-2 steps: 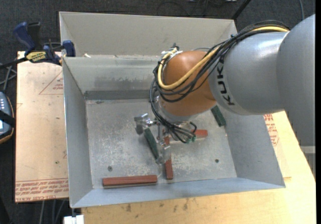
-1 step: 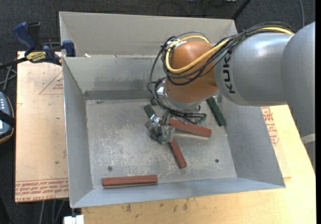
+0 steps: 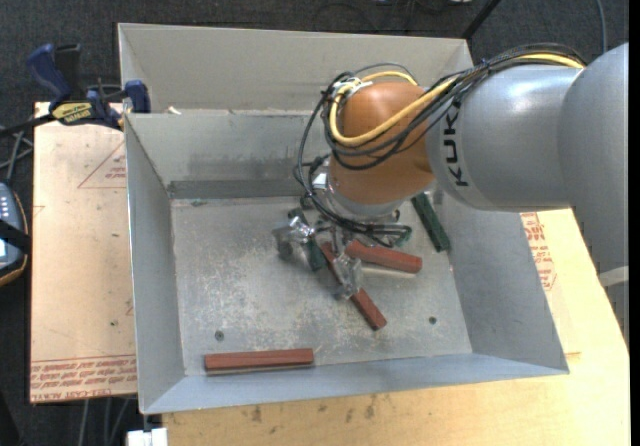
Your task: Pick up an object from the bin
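**A:** Where is the gripper seen?

**B:** The gripper (image 3: 322, 252) is seen low inside the grey bin (image 3: 150, 234), beneath the orange cover (image 3: 378, 134) of the wrist. It is set down at a small cluster of bars.

**A:** Can its state be told?

**B:** It cannot be told. Whether it is wide, narrow or closed on something is hidden by the wrist and the clutter.

**A:** What is found nearest the gripper?

**B:** A red-brown bar (image 3: 388, 262) is seen just to the right of the gripper, lying nearly level. A shorter red-brown bar (image 3: 369, 310) is seen just below and to the right of the gripper, lying slantwise. Whether either is held cannot be told.

**A:** And farther from the gripper?

**B:** A dark green bar (image 3: 432, 222) is seen above and to the right of the gripper, close under the arm. A long red-brown bar (image 3: 258, 361) is laid well apart from the gripper, below and to its left, along the bin's near wall.
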`<state>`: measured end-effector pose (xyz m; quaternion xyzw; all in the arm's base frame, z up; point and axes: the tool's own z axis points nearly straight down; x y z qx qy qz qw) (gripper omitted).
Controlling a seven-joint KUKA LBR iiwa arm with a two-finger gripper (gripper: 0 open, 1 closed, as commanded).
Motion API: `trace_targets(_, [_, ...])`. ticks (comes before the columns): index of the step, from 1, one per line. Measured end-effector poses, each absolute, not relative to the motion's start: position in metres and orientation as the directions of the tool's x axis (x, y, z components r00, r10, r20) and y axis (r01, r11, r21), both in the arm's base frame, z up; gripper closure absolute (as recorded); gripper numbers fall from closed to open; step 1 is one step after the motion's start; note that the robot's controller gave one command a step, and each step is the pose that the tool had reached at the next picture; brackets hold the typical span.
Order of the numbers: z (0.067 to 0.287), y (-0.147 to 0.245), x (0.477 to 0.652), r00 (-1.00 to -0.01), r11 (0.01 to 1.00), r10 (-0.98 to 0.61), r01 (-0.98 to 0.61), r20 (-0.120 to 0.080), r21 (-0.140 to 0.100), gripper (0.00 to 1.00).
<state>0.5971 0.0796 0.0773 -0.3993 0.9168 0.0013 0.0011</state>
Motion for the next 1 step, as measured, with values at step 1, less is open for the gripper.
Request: trace_targets(1, [0.0773, 0.0796, 0.5971, -0.681, 0.681, -0.732, -0.732, -0.003, 0.002, 0.00])
